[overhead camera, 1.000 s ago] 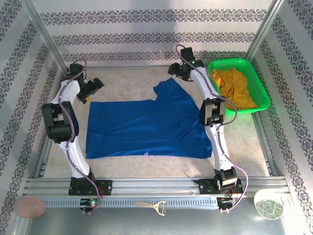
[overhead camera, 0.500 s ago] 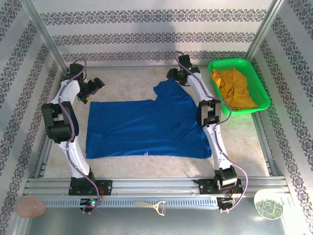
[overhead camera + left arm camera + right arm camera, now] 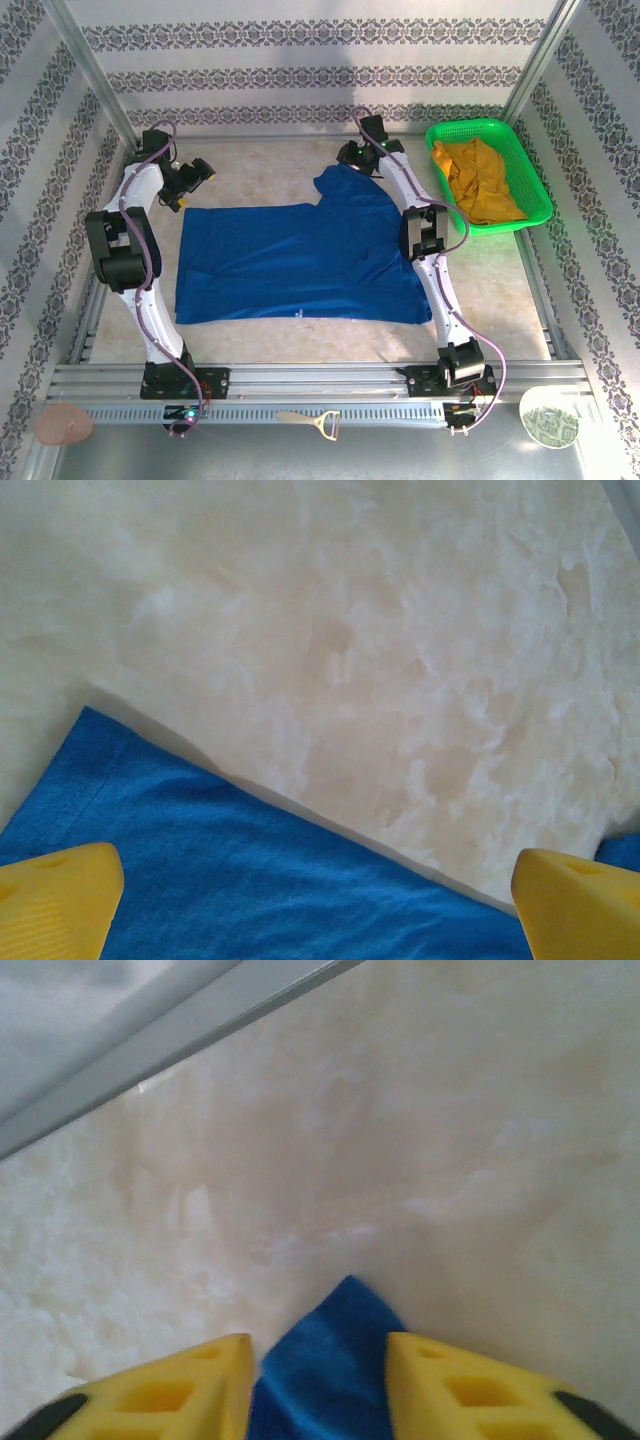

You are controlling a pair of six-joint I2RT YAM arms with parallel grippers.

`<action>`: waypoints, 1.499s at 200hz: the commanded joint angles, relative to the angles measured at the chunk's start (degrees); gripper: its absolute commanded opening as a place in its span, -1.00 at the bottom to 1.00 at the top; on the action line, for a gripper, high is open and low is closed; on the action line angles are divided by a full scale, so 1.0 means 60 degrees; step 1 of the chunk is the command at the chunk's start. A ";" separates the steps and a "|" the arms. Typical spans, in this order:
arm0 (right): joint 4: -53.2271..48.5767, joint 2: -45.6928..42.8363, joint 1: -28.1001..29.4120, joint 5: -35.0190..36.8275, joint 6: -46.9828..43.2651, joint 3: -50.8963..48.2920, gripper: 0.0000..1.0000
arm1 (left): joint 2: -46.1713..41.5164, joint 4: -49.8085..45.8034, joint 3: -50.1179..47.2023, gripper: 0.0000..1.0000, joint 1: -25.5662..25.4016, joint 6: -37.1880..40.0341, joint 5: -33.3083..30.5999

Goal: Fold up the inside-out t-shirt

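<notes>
Table (image 3: 290,165): a pale marble-like top inside a metal frame, with patterned walls around it.

T-shirt (image 3: 300,265): it lies spread flat in the middle of the table, between the two arms. One sleeve points to the far side, a little right of the centre. A small white mark is near the near hem.

Right arm (image 3: 440,290): it is stretched long from its base at the near right. It runs along the right edge of the t-shirt, bends at the elbow and leans to the far left, down to the sleeve tip.

Left arm (image 3: 130,240): it goes up from the near left base, folds at the elbow by the left rail, and the wrist turns right towards the far left corner of the t-shirt.

Basket (image 3: 530,170): green, at the far right corner, holding a yellow garment (image 3: 480,185).

Right gripper (image 3: 352,158): in the right wrist view (image 3: 320,1350) the yellow fingers (image 3: 200,1380) stand partly closed, with the blue sleeve tip (image 3: 330,1325) between them. I cannot tell if they already pinch the cloth.

Left gripper (image 3: 197,172): in the left wrist view (image 3: 318,880) the jaws are fully spread over the t-shirt edge (image 3: 250,880) and hold nothing.

Small things: a plate (image 3: 549,416), a peeler (image 3: 312,422) and a pink object (image 3: 65,424) lie at the near edge.
</notes>
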 commanded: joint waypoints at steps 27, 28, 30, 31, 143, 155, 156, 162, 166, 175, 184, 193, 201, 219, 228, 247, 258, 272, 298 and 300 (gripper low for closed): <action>-0.1402 -0.0689 -0.0004 0.0771 -0.0376 -0.0739 -1.00 | -0.0054 0.0045 -0.0186 0.99 0.0155 -0.0171 0.0139; -0.1409 -0.0727 -0.0010 0.0786 -0.0391 -0.0767 -1.00 | -0.0057 0.0051 -0.0188 0.99 0.0159 -0.0175 0.0138; -0.1415 -0.0799 -0.0015 0.0827 -0.0413 -0.0854 -1.00 | -0.0060 0.0063 -0.0197 0.99 0.0162 -0.0178 0.0145; -0.1416 -0.0840 -0.0023 0.0851 -0.0431 -0.0920 -1.00 | -0.0061 0.0067 -0.0208 0.99 0.0155 -0.0178 0.0149; 0.0004 -0.4196 -0.0224 0.1950 -0.1380 -0.4709 0.16 | 0.0262 -0.0457 0.0181 0.99 0.0323 0.0713 -0.0558; -0.0318 -0.3871 -0.0228 0.2058 -0.1520 -0.4138 0.17 | 0.0373 -0.0617 0.0387 0.99 0.0367 0.0876 -0.0694; -0.0347 -0.3841 -0.0224 0.2067 -0.1527 -0.4078 0.17 | 0.0376 -0.0624 0.0391 0.99 0.0374 0.0883 -0.0703; -0.0544 -0.3616 -0.0212 0.2082 -0.1590 -0.3740 0.18 | 0.0419 -0.0670 0.0459 0.99 0.0404 0.0926 -0.0740; -0.0689 -0.3448 -0.0218 0.2063 -0.1613 -0.3524 0.19 | 0.0439 -0.0691 0.0480 0.99 0.0422 0.0926 -0.0738; -0.1029 -0.3062 -0.0197 0.2081 -0.1689 -0.2972 0.22 | 0.0493 -0.0719 0.0531 0.99 0.0461 0.0933 -0.0730; -0.1342 -0.2647 -0.0164 0.2091 -0.1787 -0.2355 0.23 | 0.0510 -0.0722 0.0557 0.99 0.0483 0.0937 -0.0734; -0.1623 -0.2243 -0.0119 0.2130 -0.1859 -0.1784 0.24 | 0.0525 -0.0721 0.0572 0.99 0.0512 0.0933 -0.0728; -0.1813 -0.1919 -0.0089 0.2147 -0.1900 -0.1322 0.25 | 0.0539 -0.0734 0.0572 0.99 0.0514 0.0928 -0.0704; -0.2040 -0.1400 -0.0034 0.2234 -0.1861 -0.0735 0.24 | 0.0593 -0.0765 0.0652 0.99 0.0529 0.0937 -0.0698; -0.2023 -0.1260 -0.0031 0.2262 -0.1789 -0.0704 0.24 | 0.0638 -0.0811 0.0710 0.99 0.0541 0.0946 -0.0697; -0.1975 -0.1027 -0.0061 0.2075 -0.1602 -0.0668 0.24 | 0.0736 -0.0878 0.0888 0.99 0.0543 0.0960 -0.0697; -0.2015 -0.0870 -0.0063 0.1918 -0.1489 -0.0598 0.22 | 0.0786 -0.0889 0.0979 0.99 0.0558 0.0956 -0.0658; -0.2133 -0.0692 -0.0094 0.1642 -0.1298 -0.0420 0.20 | 0.0830 -0.0923 0.1090 0.99 0.0556 0.0953 -0.0638; -0.2346 -0.0584 -0.0125 0.1524 -0.1095 -0.0472 0.09 | 0.0882 -0.0915 0.1209 0.99 0.0558 0.0949 -0.0573; -0.2367 -0.0584 -0.0131 0.1509 -0.1076 -0.0495 0.08 | 0.0889 -0.0911 0.1214 0.99 0.0558 0.0949 -0.0557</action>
